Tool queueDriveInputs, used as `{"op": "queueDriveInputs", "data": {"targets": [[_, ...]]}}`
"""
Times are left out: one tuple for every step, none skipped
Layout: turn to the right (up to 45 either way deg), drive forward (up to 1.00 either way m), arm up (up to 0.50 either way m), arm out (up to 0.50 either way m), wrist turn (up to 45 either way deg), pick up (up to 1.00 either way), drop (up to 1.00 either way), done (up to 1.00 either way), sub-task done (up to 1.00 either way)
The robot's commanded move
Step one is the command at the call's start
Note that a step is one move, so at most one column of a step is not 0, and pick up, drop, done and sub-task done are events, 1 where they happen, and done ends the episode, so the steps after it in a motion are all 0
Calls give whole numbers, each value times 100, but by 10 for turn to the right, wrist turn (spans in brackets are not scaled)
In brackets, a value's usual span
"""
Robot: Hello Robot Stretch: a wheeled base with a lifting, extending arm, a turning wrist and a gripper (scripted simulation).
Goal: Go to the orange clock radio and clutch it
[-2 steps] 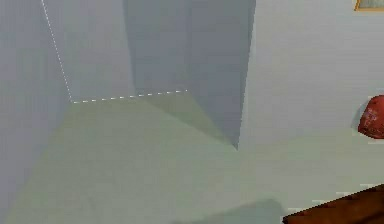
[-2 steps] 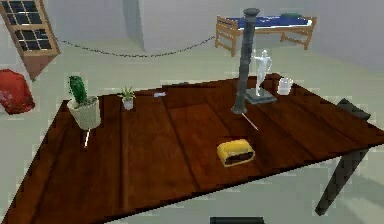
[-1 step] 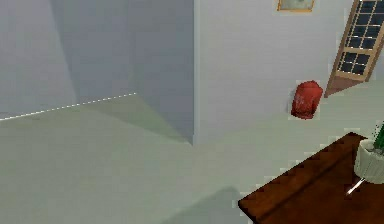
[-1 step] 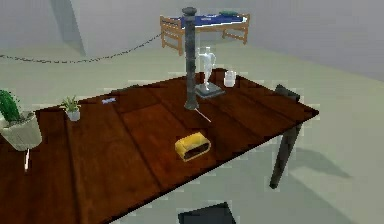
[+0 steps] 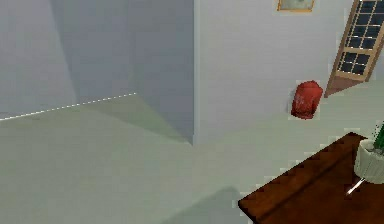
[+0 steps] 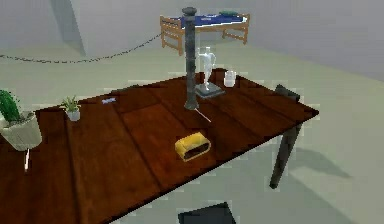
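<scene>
Orange radio [image 6: 191, 147] by the tabletop's [image 6: 130, 140] near edge: probably light, rigid, smooth; grip its narrow sides. Jaws' state: cannot tell.

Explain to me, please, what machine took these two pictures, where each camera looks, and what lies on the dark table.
It is a wheeled robot with one reaching arm, rendered in a simulated house. The forward view looks ahead and somewhat down: pale floor, walls, a red object near the wall, and a corner of a dark wooden table bearing a potted plant. The arm side view looks out to the side where the arm reaches, across what seems the same table. On it lie the orange clock radio, which the robot is meant to grasp, a smaller plant, a tall dark post, a pale figurine and a small cup.
</scene>
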Motion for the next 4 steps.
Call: {"op": "queueDriveInputs", "data": {"targets": [[0,0,38,0,0,0,0,0,0],[0,0,0,36,0,0,0,0,0],[0,0,0,0,450,0,0,0,0],[0,0,0,0,450,0,0,0,0]]}}
